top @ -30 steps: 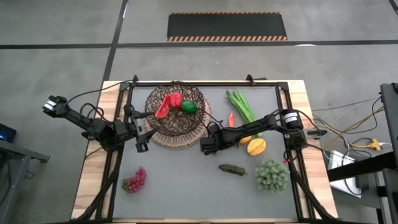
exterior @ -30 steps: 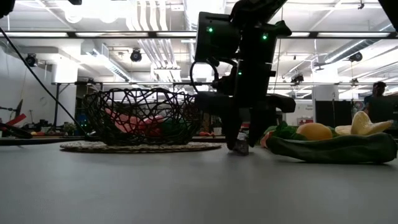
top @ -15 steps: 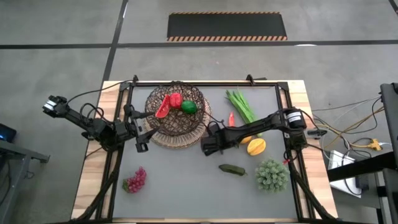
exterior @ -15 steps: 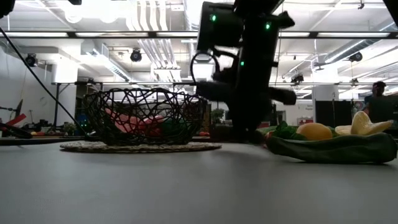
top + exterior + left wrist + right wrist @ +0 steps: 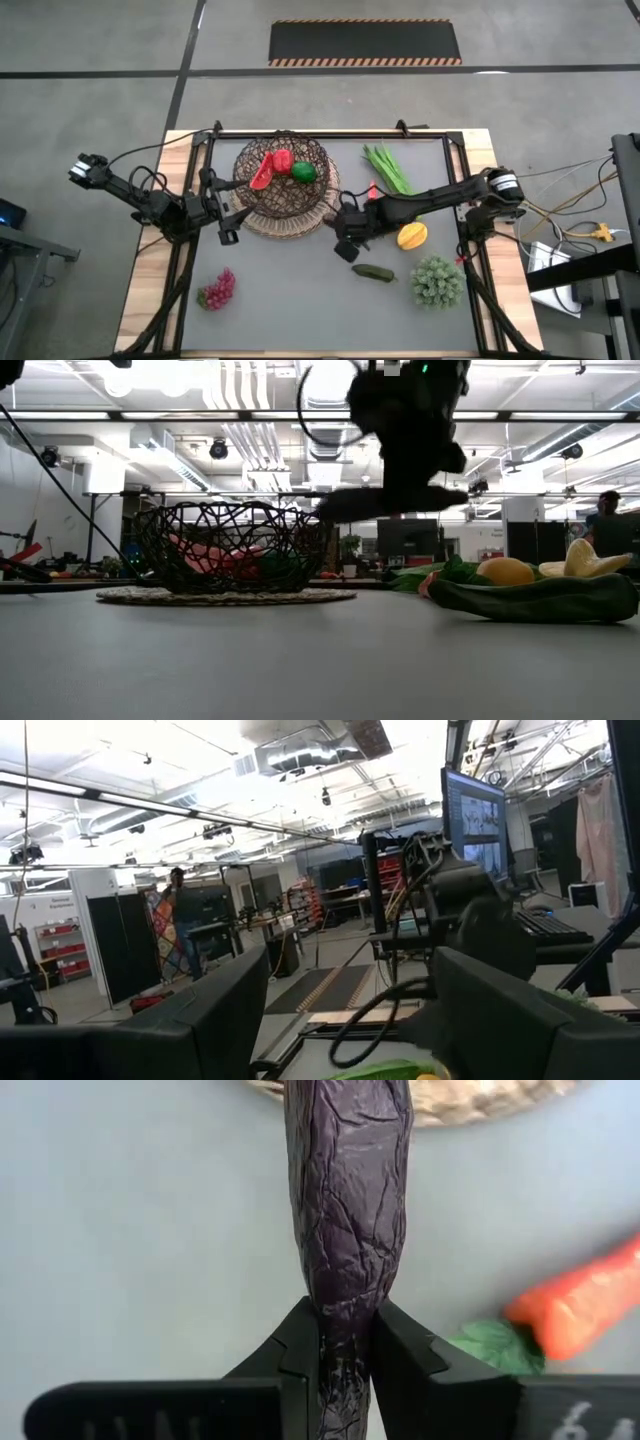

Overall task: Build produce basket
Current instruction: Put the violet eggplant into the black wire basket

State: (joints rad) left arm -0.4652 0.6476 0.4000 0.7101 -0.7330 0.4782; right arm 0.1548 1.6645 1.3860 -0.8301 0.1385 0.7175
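Your eggplant (image 5: 348,1230) is pinched at its narrow end between the right claw (image 5: 345,1342) fingers, lifted off the table (image 5: 290,290) just beside the basket (image 5: 283,185) mat. The basket, at the table's far left-centre, already holds a watermelon slice (image 5: 262,172), a red pepper (image 5: 283,160) and a green pepper (image 5: 304,172). A carrot (image 5: 580,1302) lies near the eggplant. Cucumber (image 5: 373,271), yellow fruit (image 5: 411,236), stalks (image 5: 386,168) and grapes (image 5: 217,290) lie on the table. Your left claw (image 5: 226,218) waits beside the basket; it is part open and empty.
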